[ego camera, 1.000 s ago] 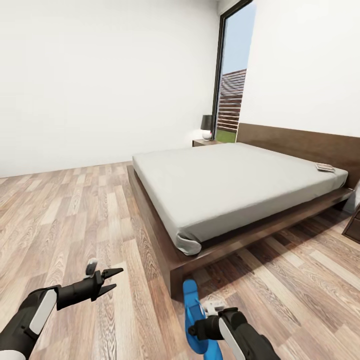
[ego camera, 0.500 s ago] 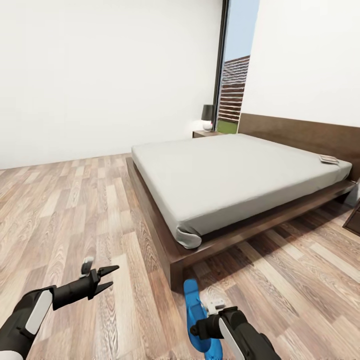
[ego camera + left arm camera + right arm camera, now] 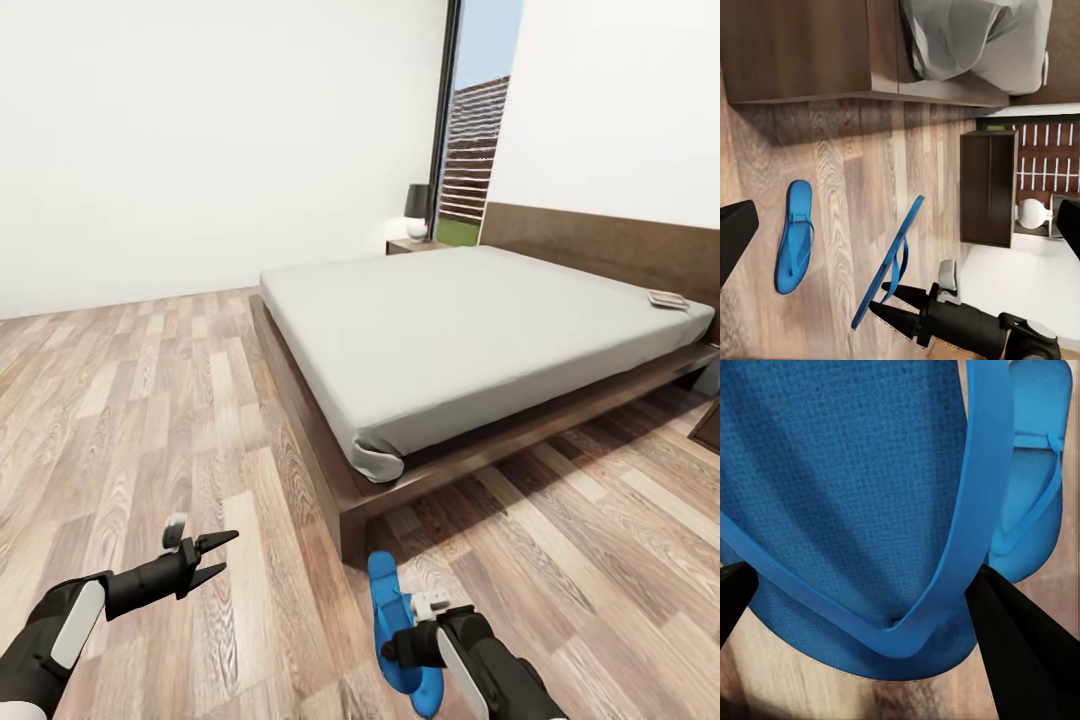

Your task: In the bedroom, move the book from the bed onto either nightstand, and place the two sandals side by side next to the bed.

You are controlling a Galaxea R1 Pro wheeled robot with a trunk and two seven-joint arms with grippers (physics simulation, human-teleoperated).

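My right gripper (image 3: 395, 655) is shut on a blue sandal (image 3: 385, 612), holding it on edge just above the floor by the bed's foot corner. In the left wrist view that sandal (image 3: 889, 264) hangs tilted, and the second sandal (image 3: 794, 237) lies flat on the planks beside it, near the bed frame (image 3: 810, 49). My left gripper (image 3: 214, 558) is open and empty over the floor, to the left. The bed (image 3: 470, 325) fills the middle, with the book (image 3: 668, 299) near its headboard. One nightstand (image 3: 412, 245) stands behind the bed, and another nightstand (image 3: 708, 424) is at the right edge.
A dark lamp (image 3: 417, 211) stands on the far nightstand by the tall window (image 3: 472, 150). Open wood-plank floor (image 3: 130, 400) stretches to the left of the bed up to the white wall.
The head view has shifted slightly, so the bed sits a little differently in the picture. The right gripper still holds the sandal, and the left gripper has stayed in about the same place.
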